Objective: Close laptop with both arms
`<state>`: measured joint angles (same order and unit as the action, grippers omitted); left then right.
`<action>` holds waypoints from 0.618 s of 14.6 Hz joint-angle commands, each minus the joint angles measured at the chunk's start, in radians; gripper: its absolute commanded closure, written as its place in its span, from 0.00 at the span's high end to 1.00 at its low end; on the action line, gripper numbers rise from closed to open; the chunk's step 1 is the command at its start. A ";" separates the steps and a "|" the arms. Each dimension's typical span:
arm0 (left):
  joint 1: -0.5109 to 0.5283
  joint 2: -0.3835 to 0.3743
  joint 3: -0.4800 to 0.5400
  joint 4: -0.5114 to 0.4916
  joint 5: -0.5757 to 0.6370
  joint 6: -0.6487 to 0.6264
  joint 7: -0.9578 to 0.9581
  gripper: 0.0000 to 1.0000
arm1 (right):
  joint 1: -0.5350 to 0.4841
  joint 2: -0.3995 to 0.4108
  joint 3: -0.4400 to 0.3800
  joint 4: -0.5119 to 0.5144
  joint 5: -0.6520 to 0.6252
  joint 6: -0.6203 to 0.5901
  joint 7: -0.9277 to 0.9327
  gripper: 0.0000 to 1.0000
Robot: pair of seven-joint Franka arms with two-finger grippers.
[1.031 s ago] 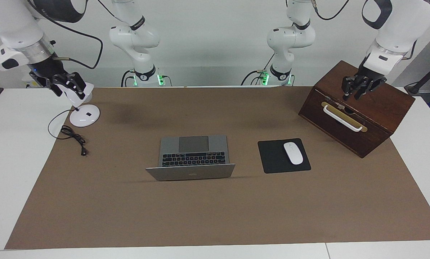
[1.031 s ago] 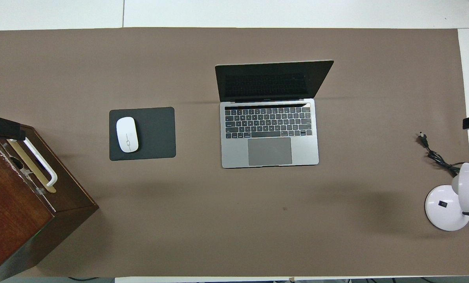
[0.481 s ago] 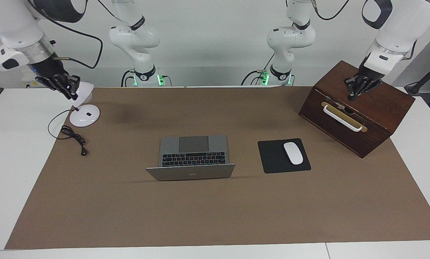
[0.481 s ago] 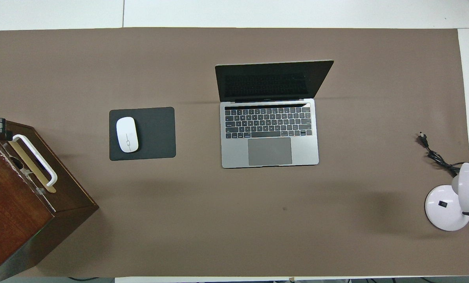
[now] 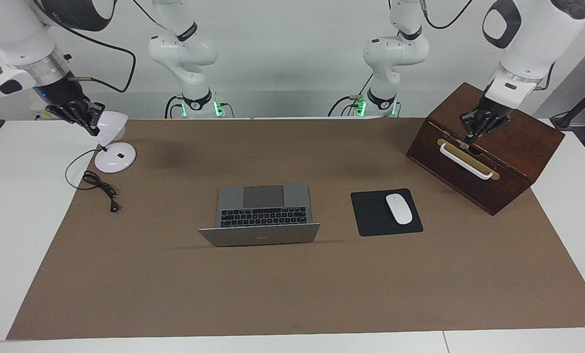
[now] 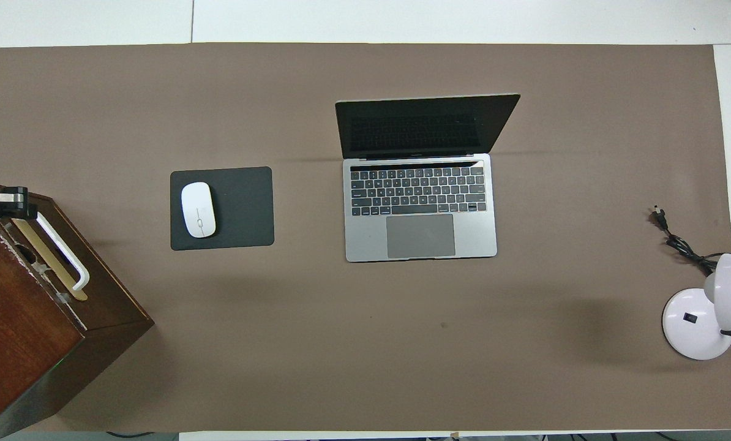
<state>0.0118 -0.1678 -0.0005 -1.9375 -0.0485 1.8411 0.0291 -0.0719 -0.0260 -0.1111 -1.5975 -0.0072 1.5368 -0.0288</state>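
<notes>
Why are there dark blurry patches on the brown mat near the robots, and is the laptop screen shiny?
Facing view: soft shadows lie on the brown mat, one near the lamp, one near the wooden box. Overhead view: the same blurry patches show nearer the robots than the laptop; its dark screen faintly mirrors the keyboard, with no bright glare.

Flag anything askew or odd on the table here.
The wooden box sits turned at an angle to the mat's edge, at the left arm's end. The lamp's cord lies loose and unplugged. The laptop sits square, open.
</notes>
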 commanded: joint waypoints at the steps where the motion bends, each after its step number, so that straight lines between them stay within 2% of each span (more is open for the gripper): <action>1: -0.047 -0.117 0.005 -0.206 -0.025 0.159 -0.015 0.00 | -0.014 0.018 0.004 -0.002 -0.025 0.031 -0.055 0.00; 4: -0.111 -0.166 0.005 -0.345 -0.027 0.306 -0.017 0.00 | -0.016 0.046 0.004 0.005 -0.074 0.075 -0.091 0.00; 6: -0.153 -0.182 0.005 -0.412 -0.027 0.393 -0.037 0.00 | -0.016 0.083 0.004 0.055 -0.074 0.101 -0.094 0.00; 9: -0.263 -0.187 0.005 -0.530 -0.028 0.594 -0.150 0.00 | -0.026 0.138 0.002 0.063 -0.086 0.228 -0.095 0.00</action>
<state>-0.1769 -0.3141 -0.0072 -2.3660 -0.0650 2.3098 -0.0482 -0.0754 0.0602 -0.1135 -1.5694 -0.0722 1.7096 -0.0925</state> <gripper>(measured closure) 0.991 0.991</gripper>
